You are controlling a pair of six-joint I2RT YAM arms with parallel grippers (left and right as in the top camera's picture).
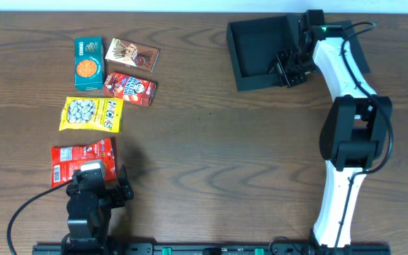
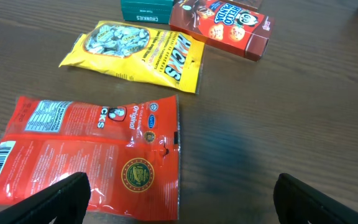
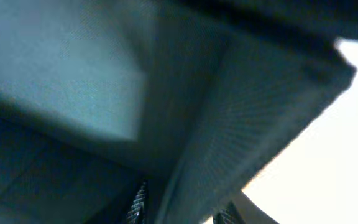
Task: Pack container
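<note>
Five snack packets are left unpacked at ten o'clock, while the empty container at one o'clock is gripped by the right fingers, the left fingers held wide.

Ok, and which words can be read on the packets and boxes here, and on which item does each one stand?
"CHUNKIES": small teal cardboard box.
"Original": flat red foil packet.
"...CKS", beginning unclear: yellow foil packet.
Lettering cut off and blurred: red cardboard box.
Too small to read: brown cardboard box.
No text seen: square black cardboard container.
</note>
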